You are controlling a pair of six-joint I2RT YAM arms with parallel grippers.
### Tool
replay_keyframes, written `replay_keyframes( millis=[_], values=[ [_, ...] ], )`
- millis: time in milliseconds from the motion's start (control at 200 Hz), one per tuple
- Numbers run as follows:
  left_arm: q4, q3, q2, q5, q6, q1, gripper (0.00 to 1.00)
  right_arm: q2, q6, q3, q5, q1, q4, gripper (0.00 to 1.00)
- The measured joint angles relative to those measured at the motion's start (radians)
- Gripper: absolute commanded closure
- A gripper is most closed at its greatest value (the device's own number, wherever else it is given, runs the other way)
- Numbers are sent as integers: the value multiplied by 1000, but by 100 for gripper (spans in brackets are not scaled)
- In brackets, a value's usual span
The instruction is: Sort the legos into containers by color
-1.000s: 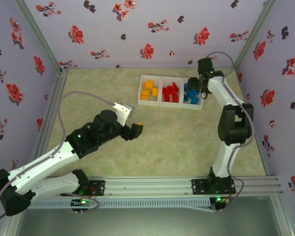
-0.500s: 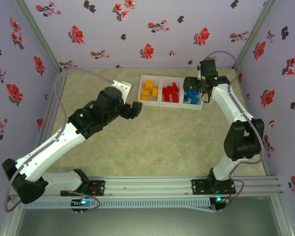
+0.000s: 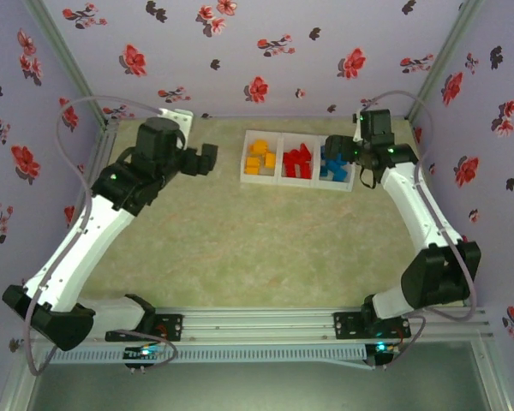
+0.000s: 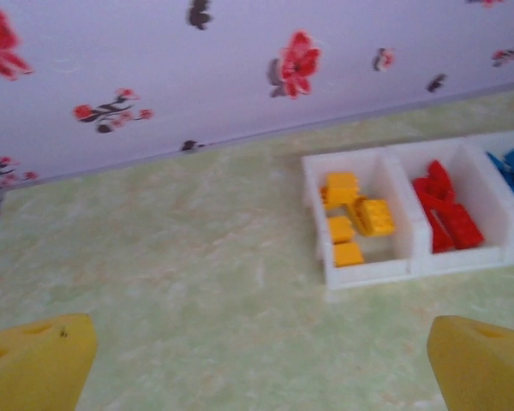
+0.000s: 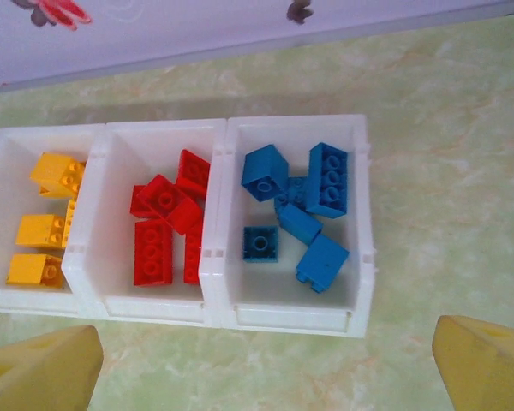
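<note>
Lilac walls [image 3: 257, 51] printed with red flowers close in a pale green, marbled counter [image 3: 265, 257] on three sides. Toward the far edge of the counter we see the white tray [image 5: 214, 257], with three square compartments in a row from left to right. The left compartment holds the yellow bricks [image 5: 38, 231], the middle one the red bricks [image 5: 152, 248] and the right one the blue bricks [image 5: 327, 178]. In each compartment the pieces lie loosely. Some are flat with studs up, and others are tilted against a neighbour.

From above, we find the left tool [image 3: 204, 159] to the left of the tray, close to the back wall, with a gap of bare counter between it and the tray. In its wrist view the yellow fingertips [image 4: 34, 364] sit at the bottom corners, spread wide, with only counter between them. The yellow compartment is the nearest one to it.

The right tool [image 3: 338, 150] hangs at the tray's right end, by the blue compartment. Its wrist camera looks down on all three compartments. Its fingertips [image 5: 488, 364] are likewise spread far apart and grip nothing.
</note>
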Motion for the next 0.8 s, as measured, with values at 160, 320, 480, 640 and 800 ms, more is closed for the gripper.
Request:
replay_keyframes(
  millis=[160,320,480,640,800],
  values=[
    [32,-91,-24,11,-14,164,0,-93,16,-119,26,-27,53,1],
    [137,-334,-65,47,-33,362,0,-129,19,-243,55,-34,109,0],
    [316,-598,-97,92,-68,550,0,-136,19,-327,79,-37,146,0],
    [563,-804,-66,130,-109,683,0,-136,19,-370,95,-39,193,0],
    [893,-1032,0,163,-117,726,0,-136,18,-415,109,-42,231,0]
  ],
)
